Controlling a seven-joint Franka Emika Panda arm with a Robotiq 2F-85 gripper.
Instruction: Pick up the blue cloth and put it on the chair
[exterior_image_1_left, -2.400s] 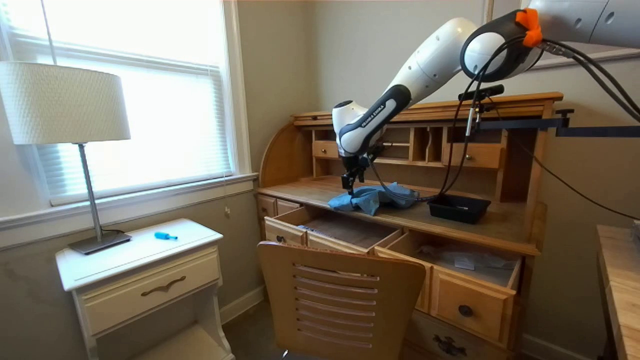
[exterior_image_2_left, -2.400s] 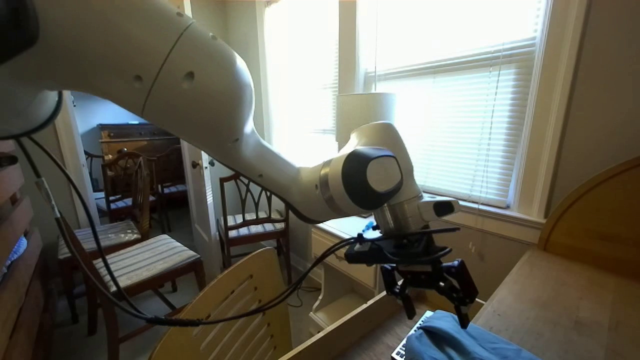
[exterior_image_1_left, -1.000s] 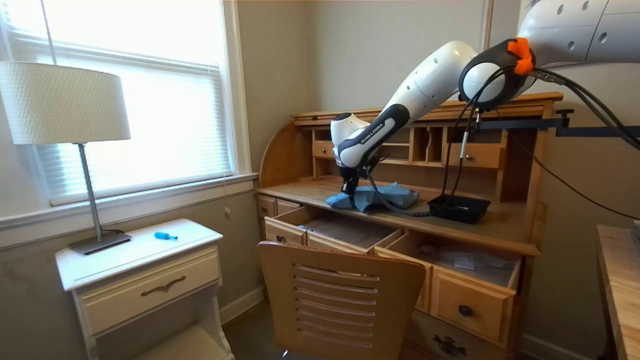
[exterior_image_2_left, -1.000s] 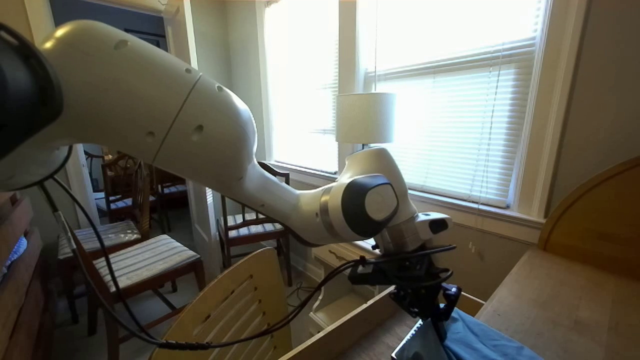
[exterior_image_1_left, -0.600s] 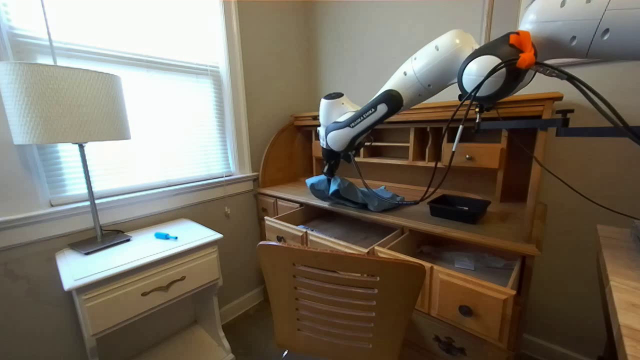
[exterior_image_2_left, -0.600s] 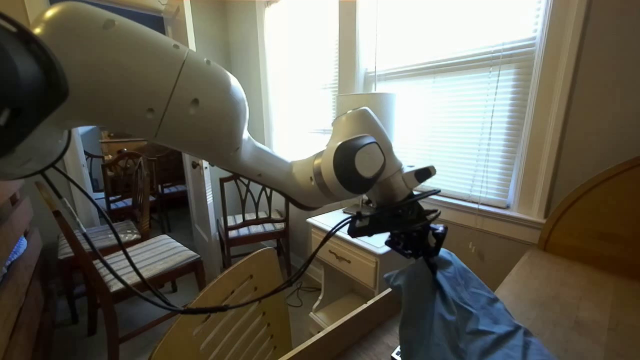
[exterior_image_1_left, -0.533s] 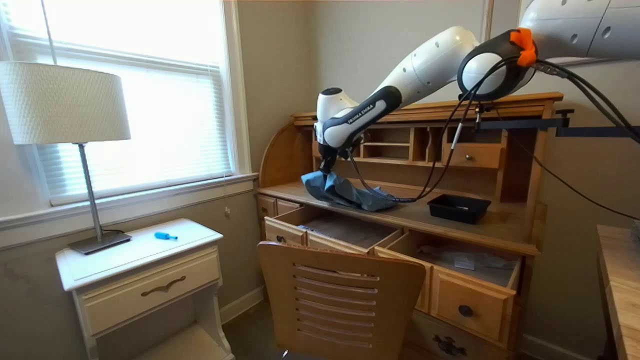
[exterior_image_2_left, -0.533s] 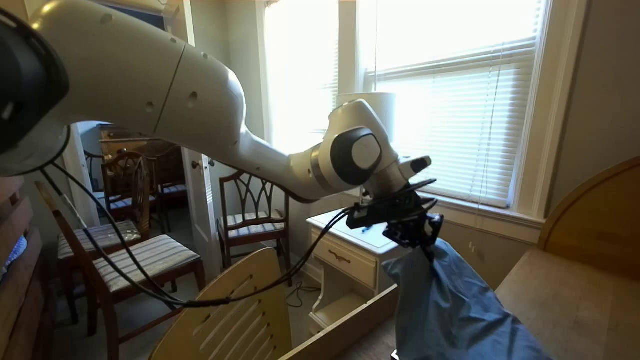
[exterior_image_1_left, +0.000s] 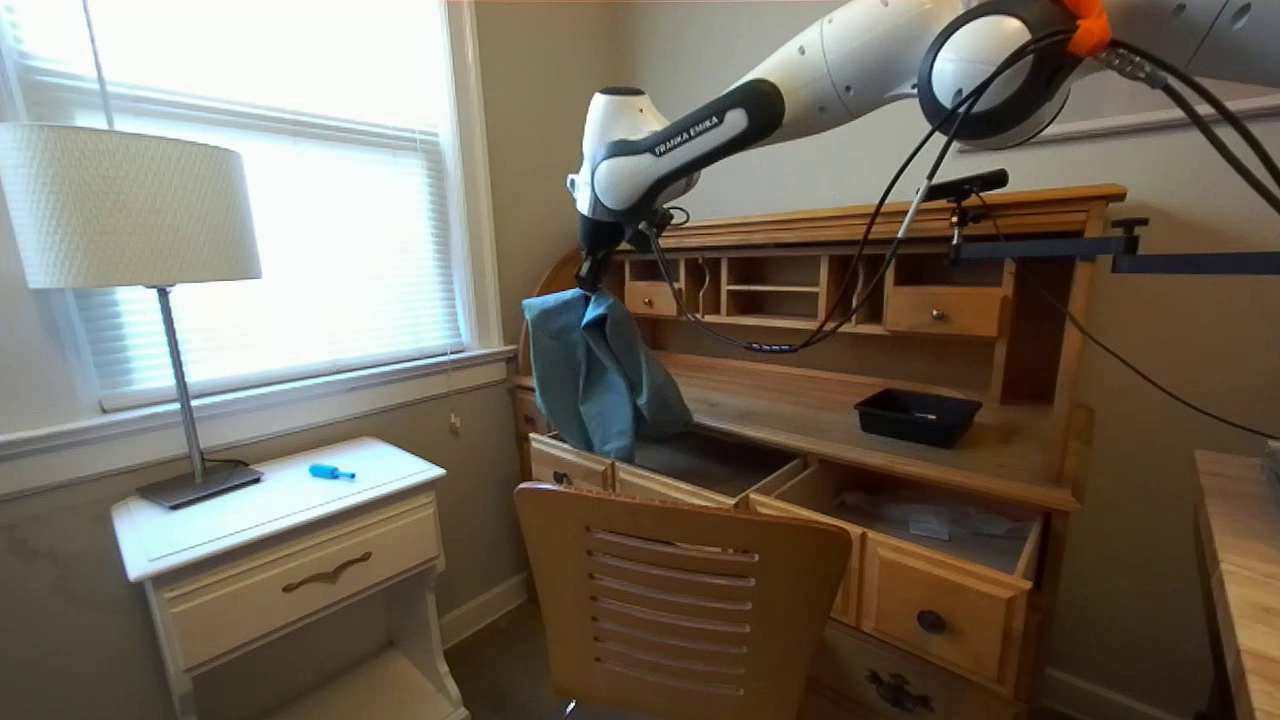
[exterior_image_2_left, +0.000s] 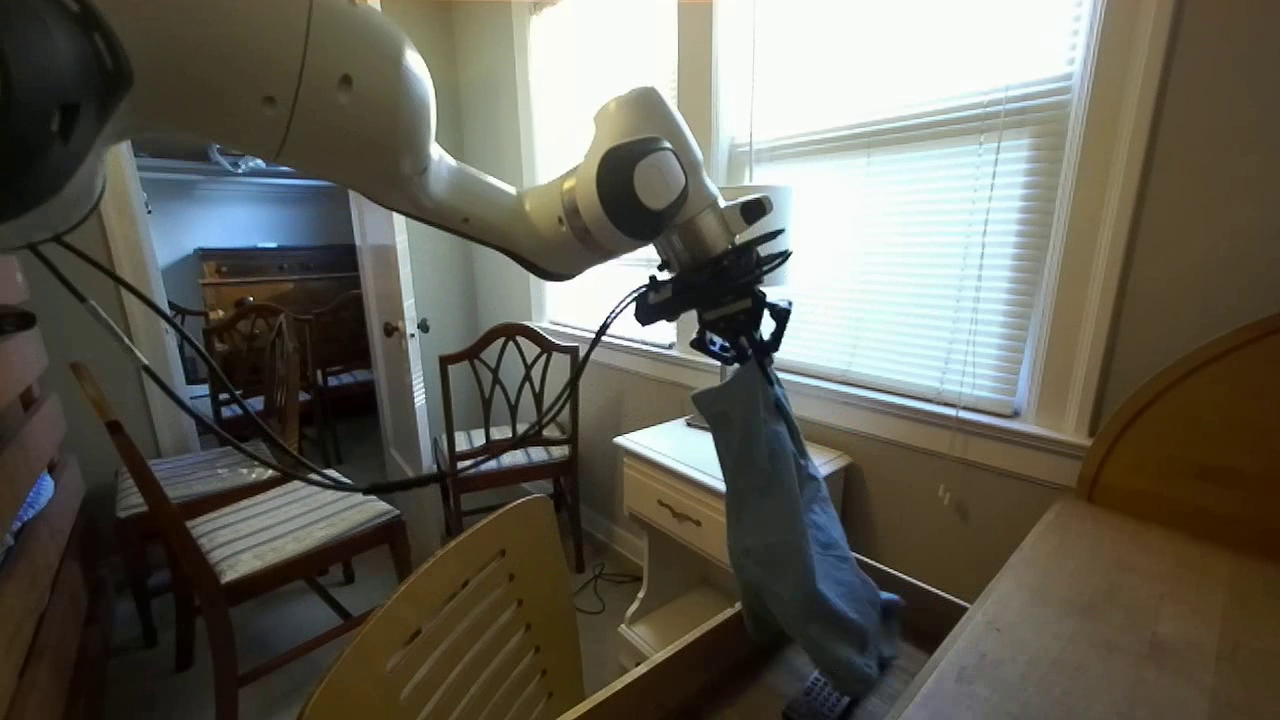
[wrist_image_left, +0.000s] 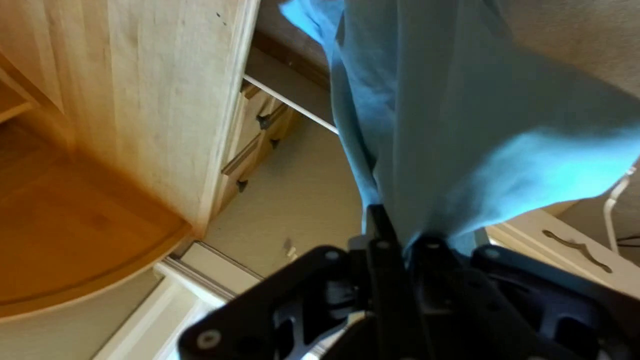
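You have one gripper (exterior_image_1_left: 590, 284), one blue cloth (exterior_image_1_left: 590, 380) and one desk (exterior_image_1_left: 760, 395). You count one black tray (exterior_image_1_left: 900, 426) on the desk, two open drawers (exterior_image_1_left: 965, 590) in its front, one slatted chair (exterior_image_1_left: 790, 590) before it. Near it you see one nightstand (exterior_image_1_left: 250, 605), one lamp (exterior_image_1_left: 135, 205), one small blue thing (exterior_image_1_left: 330, 471); well apart, at least three striped-seat chairs (exterior_image_2_left: 300, 530), full number unclear.

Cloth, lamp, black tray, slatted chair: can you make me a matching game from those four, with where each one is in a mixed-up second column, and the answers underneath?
Things
1. cloth
2. lamp
3. black tray
4. slatted chair

Places
A. on the desktop
B. hanging from the gripper
C. in front of the open drawers
D. on the white nightstand

Pairs: 1-B; 2-D; 3-A; 4-C
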